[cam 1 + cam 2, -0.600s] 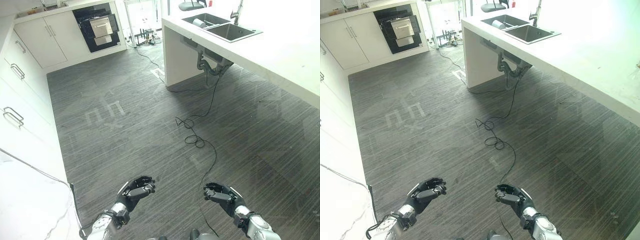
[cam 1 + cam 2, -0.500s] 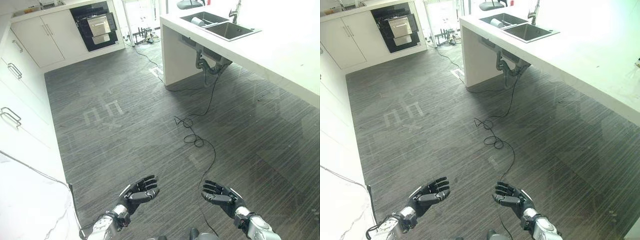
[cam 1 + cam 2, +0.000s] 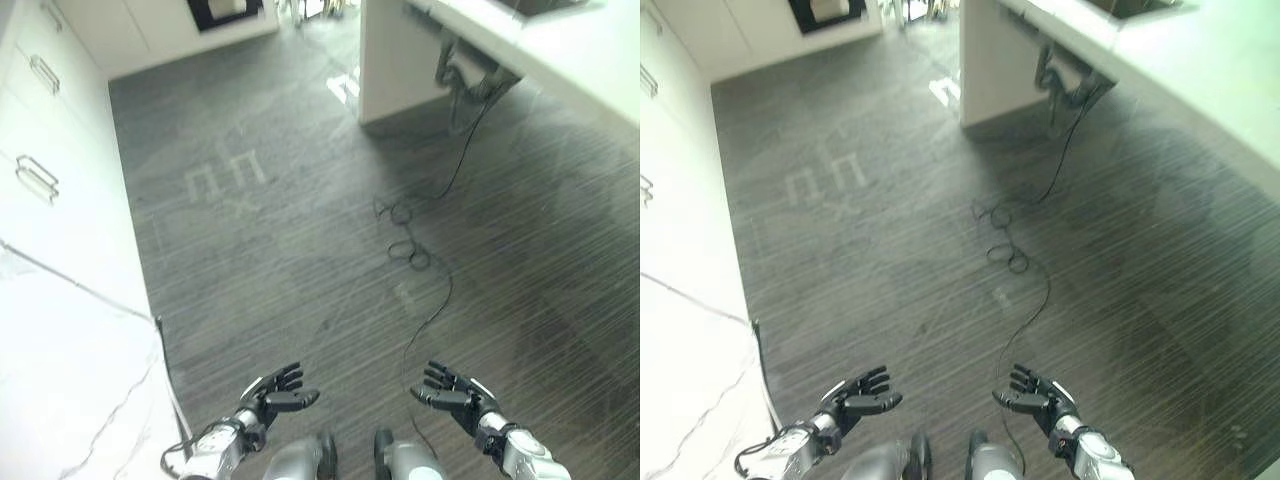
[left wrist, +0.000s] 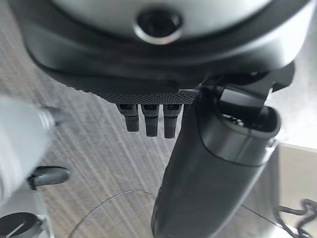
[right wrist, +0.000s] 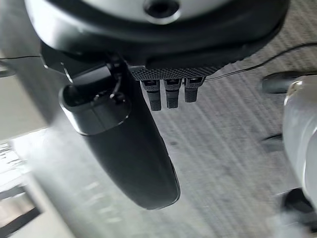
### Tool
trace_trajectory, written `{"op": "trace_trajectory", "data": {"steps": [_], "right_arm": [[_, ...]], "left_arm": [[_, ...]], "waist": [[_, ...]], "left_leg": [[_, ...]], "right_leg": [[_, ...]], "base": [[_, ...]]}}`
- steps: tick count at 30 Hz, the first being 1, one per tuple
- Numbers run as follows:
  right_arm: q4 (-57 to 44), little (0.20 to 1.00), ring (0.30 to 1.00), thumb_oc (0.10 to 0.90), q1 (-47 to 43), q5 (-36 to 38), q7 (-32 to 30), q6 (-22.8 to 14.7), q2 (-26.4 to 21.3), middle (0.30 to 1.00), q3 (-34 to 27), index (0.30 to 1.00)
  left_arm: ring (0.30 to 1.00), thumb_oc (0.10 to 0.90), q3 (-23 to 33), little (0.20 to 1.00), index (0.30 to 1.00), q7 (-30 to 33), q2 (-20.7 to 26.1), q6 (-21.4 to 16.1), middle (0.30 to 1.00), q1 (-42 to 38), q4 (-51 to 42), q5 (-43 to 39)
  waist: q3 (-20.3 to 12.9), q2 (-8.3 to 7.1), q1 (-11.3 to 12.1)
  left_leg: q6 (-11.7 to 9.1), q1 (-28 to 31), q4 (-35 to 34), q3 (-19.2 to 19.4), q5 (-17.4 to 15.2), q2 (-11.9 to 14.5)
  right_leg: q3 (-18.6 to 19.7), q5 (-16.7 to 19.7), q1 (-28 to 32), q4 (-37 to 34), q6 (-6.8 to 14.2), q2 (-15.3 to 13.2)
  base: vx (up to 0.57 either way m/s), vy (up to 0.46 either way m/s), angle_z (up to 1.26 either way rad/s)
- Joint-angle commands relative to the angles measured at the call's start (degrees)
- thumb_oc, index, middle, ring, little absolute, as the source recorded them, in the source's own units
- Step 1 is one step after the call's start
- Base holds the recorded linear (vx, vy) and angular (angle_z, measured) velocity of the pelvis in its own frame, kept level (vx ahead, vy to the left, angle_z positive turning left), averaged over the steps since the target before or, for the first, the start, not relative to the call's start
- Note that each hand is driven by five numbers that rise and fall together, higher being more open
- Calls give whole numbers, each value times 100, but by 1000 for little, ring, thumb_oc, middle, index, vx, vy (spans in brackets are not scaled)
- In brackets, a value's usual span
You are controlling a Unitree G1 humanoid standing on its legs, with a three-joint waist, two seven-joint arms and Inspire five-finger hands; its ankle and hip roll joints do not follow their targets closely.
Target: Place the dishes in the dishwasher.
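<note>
Grey floor (image 3: 300,250) beneath left hand (image 3: 268,395) and right hand (image 3: 452,390), fingers straight, empty.

We read no text, label, number or sign anywhere, pale marks on the floor (image 3: 225,180) stay illegible to us

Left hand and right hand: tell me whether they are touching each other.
Apart. The left eye view shows the left hand and the right hand held open above the dark floor, with a wide stretch of floor between them.

Silver-grey arms, dark hands, black fingers (image 3: 288,376), textured palm pads
</note>
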Motion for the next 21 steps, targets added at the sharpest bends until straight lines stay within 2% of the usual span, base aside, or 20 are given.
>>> {"op": "trace_trajectory", "data": {"steps": [1, 2, 5, 6, 7, 8, 9, 10, 11, 12, 13, 14, 15, 16, 18, 20, 21], "right_arm": [[-489, 900, 900, 800, 262, 165, 124, -412, -199, 900, 53, 900], [-451, 900, 900, 800, 226, 197, 99, -419, -211, 900, 67, 900], [-424, 900, 900, 800, 223, 476, 54, -465, -195, 900, -52, 900], [-489, 900, 900, 800, 295, 475, 23, -398, -124, 900, -181, 900], [-514, 900, 900, 800, 311, 457, 30, -387, -88, 900, -215, 900], [-591, 900, 900, 800, 339, 355, 28, -391, -12, 900, -222, 900], [-679, 900, 900, 800, 363, 250, -30, -376, 51, 900, -171, 900], [-677, 900, 900, 800, 341, 273, -61, -421, 102, 900, -73, 900], [-707, 900, 900, 800, 363, 304, -56, -464, 86, 900, -33, 900], [-714, 900, 900, 800, 469, 294, 97, -498, 50, 900, -156, 900], [-678, 900, 900, 800, 498, 305, 183, -521, 26, 900, -206, 900], [-642, 900, 900, 800, 531, 300, 267, -526, 3, 900, -258, 900], [-595, 900, 900, 800, 560, 291, 329, -556, -3, 900, -298, 900], [-492, 900, 900, 800, 573, 242, 420, -600, 15, 900, -393, 900], [-335, 900, 900, 800, 558, 221, 488, -671, 51, 900, -471, 900], [-336, 900, 900, 800, 564, 312, 468, -640, 37, 900, -443, 900], [-303, 900, 900, 800, 544, 364, 439, -645, 26, 900, -390, 900]], "left_arm": [[900, 800, 132, 900, 900, -284, 177, -341, 900, 139, -269, 299], [900, 800, 130, 900, 900, -333, 200, -344, 900, 129, -260, 230], [900, 800, 131, 900, 900, -387, 268, -226, 900, 18, -347, 162], [900, 800, 133, 900, 900, -469, 304, -106, 900, 18, -441, 248], [900, 800, 109, 900, 900, -489, 308, -78, 900, 13, -463, 295], [900, 800, 45, 900, 900, -507, 308, -155, 900, 24, -435, 301], [900, 800, -24, 900, 900, -538, 315, -216, 900, 62, -445, 333], [900, 800, -121, 900, 900, -485, 353, -334, 900, 107, -481, 249], [900, 800, -136, 900, 900, -470, 385, -394, 900, 145, -575, 206], [900, 800, -137, 900, 900, -447, 396, -382, 900, 132, -634, 284], [900, 800, -122, 900, 900, -454, 393, -375, 900, 134, -634, 314], [900, 800, -89, 900, 900, -491, 385, -382, 900, 153, -601, 348], [900, 800, -87, 900, 900, -517, 372, -402, 900, 160, -561, 378], [900, 800, -88, 900, 900, -565, 358, -434, 900, 172, -496, 428], [900, 800, -98, 900, 900, -640, 329, -513, 900, 196, -383, 509], [900, 800, -113, 900, 900, -699, 303, -547, 900, 272, -346, 573], [900, 800, -138, 900, 900, -699, 261, -506, 900, 320, -322, 582]], "waist": [[-652, 37, 108], [-672, 24, 112], [-785, -117, 200], [-867, -102, 202], [-896, -137, 165], [-878, -108, 98], [-850, -57, 55], [-779, 16, -34], [-703, 119, -208], [-666, 87, -421], [-668, 52, -484], [-677, -42, -509], [-686, -129, -545], [-713, -132, -557], [-733, -162, -571], [-779, -173, -580], [-840, -169, -620]], "left_leg": [[126, -9, -398, 109, 424, 165], [187, 25, -398, 242, 348, 196], [469, 90, -398, 372, 121, -43], [579, 257, -398, 415, -24, -113], [607, 380, -398, 393, -198, -230], [756, 552, -398, 430, -333, -332], [882, 757, -398, 514, -505, -401], [930, 981, -398, 528, -675, -384], [909, 1105, -398, 397, -658, -311], [866, 1361, -398, 216, -806, -436], [837, 1492, -398, 181, -917, -485], [804, 1679, -398, 148, -1138, -608], [794, 1804, -398, 112, -1264, -721], [777, 1976, -398, 70, -1422, -759], [772, 2150, -398, 55, -1528, -816], [750, 2298, -398, 19, -1613, -830], [708, 2496, -398, -91, -1645, -829]], "right_leg": [[51, -651, 512, 347, 378, 103], [35, -710, 535, 347, 405, 45], [44, -839, 866, 347, 551, -200], [-181, -567, 1207, 347, 651, -243], [-246, -312, 1352, 377, 774, -350], [-347, 187, 897, 1396, 987, -528], [-454, 623, 314, 2335, 1106, -725], [-536, 542, -169, 2570, 1042, -563], [-613, 470, -590, 2060, 827, -39], [-641, 661, -794, 973, 742, 78], [-731, 790, -880, 368, 745, -9], [-695, 734, -1185, 347, 881, -255], [-614, 907, -1560, 347, 1064, -529], [-591, 897, -2013, 347, 1210, -770], [-632, 1007, -2235, 347, 1192, -930], [-610, 1103, -1987, 347, 1114, -846], [-359, 1169, -1837, 347, 1031, -730]], "base": [[539, 350, -7], [471, 379, -36], [437, 300, -74], [555, 311, -51], [582, 417, -9], [438, 416, 5], [465, 431, -5], [430, 248, -15], [542, 31, -15], [495, -96, 30], [596, -108, 67], [491, -96, 104], [574, -115, 101], [521, -132, 91], [476, -166, 52], [557, -217, -19], [584, -223, -39]]}}
